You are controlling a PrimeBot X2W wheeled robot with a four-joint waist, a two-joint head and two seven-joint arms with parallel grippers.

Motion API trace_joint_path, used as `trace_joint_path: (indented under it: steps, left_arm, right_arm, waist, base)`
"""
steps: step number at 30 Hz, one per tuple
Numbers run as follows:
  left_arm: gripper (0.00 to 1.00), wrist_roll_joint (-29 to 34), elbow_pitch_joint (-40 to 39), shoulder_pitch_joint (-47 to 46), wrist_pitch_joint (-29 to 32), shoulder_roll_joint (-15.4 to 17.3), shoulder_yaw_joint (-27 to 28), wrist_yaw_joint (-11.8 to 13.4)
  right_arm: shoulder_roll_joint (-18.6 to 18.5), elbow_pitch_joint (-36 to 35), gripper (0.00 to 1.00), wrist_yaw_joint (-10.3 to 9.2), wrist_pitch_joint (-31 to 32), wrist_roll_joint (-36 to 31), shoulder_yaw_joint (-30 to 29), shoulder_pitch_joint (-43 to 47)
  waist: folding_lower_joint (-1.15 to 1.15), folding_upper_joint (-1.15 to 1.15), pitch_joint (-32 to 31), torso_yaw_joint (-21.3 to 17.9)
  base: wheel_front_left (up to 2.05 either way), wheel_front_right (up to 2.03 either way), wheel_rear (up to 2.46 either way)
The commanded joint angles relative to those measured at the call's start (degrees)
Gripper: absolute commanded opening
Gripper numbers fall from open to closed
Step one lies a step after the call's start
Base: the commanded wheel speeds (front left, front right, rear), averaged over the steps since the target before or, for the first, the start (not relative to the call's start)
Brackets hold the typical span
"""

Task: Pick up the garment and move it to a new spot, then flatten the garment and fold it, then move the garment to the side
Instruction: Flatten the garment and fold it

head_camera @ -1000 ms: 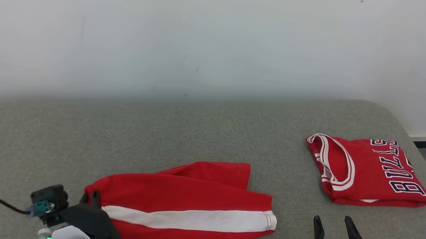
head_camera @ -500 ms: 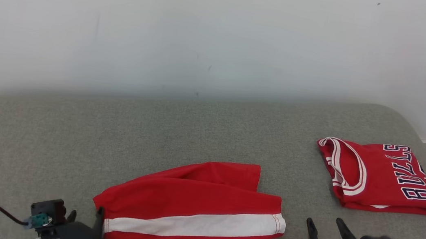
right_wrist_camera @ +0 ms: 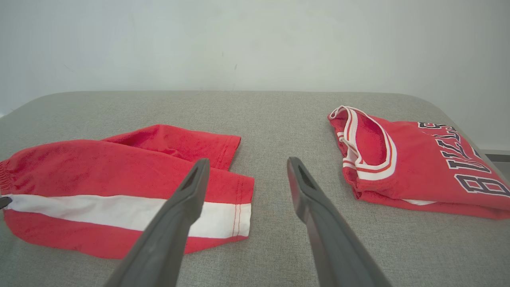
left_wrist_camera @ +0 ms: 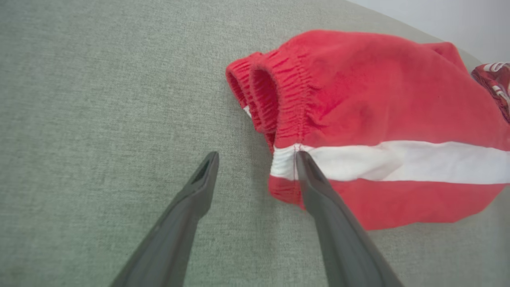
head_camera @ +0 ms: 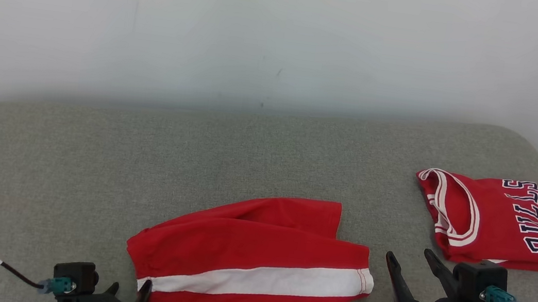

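Weave, coarse and grey, covers the padded, round-cornered worktop (head_camera: 92, 148). The garment (head_camera: 257, 243), soft red shorts with a white side stripe and a gathered elastic waistband, lies doubled over at the worktop's near middle. A folded red jersey (head_camera: 498, 228) with navy lettering sits well to its right. My left hand (left_wrist_camera: 257, 155) is spread, one tip over the waistband's stripe. My right hand (head_camera: 410, 254), also spread, hovers just beside the hem.

My right tool (right_wrist_camera: 248, 160) hung with fingers spread over the grey counter (right_wrist_camera: 275, 255). Red shorts (right_wrist_camera: 99, 171) with a white stripe lay to its left, and a folded red jersey (right_wrist_camera: 414, 163) lay to its right.
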Motion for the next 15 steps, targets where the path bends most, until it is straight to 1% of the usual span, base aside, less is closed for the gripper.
trace_joint_path:
  steps: [1, 6, 7, 8, 9, 11, 12, 13, 14, 15]
  left_arm:
    - [1.00, 0.00, -0.04, -0.41, 0.34, 0.04, -0.17, -0.36]
    - [1.00, -0.33, 0.80, -0.94, -0.14, -0.17, -0.35, -1.71]
    - [0.89, -0.33, 0.90, -1.09, -0.14, -0.36, -0.42, -1.78]
    - [0.76, -0.36, 0.88, -1.21, 0.03, -0.74, -0.58, -1.72]
    - [0.51, -0.45, 0.90, -1.20, 0.25, -0.85, -0.62, -1.68]
    - [0.39, -1.15, 0.93, -1.00, 0.93, -1.16, -0.58, -2.08]
    - [0.26, -1.62, 0.87, -0.80, 1.16, -1.47, -0.47, -2.39]
    - [0.22, -1.91, 0.74, -0.65, 1.36, -1.70, -0.51, -2.66]
    - [0.00, -1.86, 0.78, -0.70, 1.39, -1.63, -0.66, -2.69]
    - [0.00, -1.57, 0.89, -0.79, 1.21, -1.60, -0.76, -2.48]
  right_arm:
    - [-0.39, -0.15, 1.00, -0.12, 0.03, 0.31, 0.24, -0.25]
    - [-0.84, 0.14, 1.00, -0.12, -0.24, 0.69, 0.15, 0.19]
    - [-0.88, 0.13, 1.00, -0.12, -0.33, 0.70, 0.07, 0.23]
    - [-0.88, 0.13, 1.00, -0.12, -0.39, 0.73, -0.01, 0.31]
    - [-0.89, 0.13, 1.00, -0.12, -0.40, 0.72, -0.08, 0.39]
    - [-0.85, 0.21, 1.00, -0.12, -0.33, 0.71, -0.22, 0.45]
    - [-0.80, 0.24, 1.00, -0.12, -0.30, 0.75, -0.26, 0.48]
    - [-0.79, 0.32, 1.00, -0.12, -0.30, 0.80, -0.29, 0.49]
    - [-0.85, 0.58, 1.00, -0.12, -0.34, 0.88, -0.46, 0.53]
    - [-0.90, 0.81, 1.00, -0.12, -0.20, 0.82, -0.65, 0.56]
  waist:
    - [0.00, 0.00, 0.17, -0.03]
    - [0.00, 0.00, 0.57, -0.27]
    - [0.00, 0.00, 0.62, -0.30]
    - [0.00, 0.00, 0.65, -0.34]
    - [0.00, 0.00, 0.69, -0.38]
    - [0.00, 0.00, 0.72, -0.47]
    - [0.00, 0.00, 0.74, -0.51]
    - [0.00, 0.00, 0.76, -0.53]
    - [0.00, 0.00, 0.79, -0.49]
    - [0.00, 0.00, 0.79, -0.44]
  base:
    - [0.00, 0.00, 0.00]
    - [0.00, 0.00, 0.00]
    - [0.00, 0.00, 0.00]
    - [0.00, 0.00, 0.00]
    - [0.00, 0.00, 0.00]
    - [0.00, 0.00, 0.00]
    - [0.00, 0.00, 0.00]
    - [0.00, 0.00, 0.00]
    - [0.00, 0.00, 0.00]
    - [0.00, 0.00, 0.00]
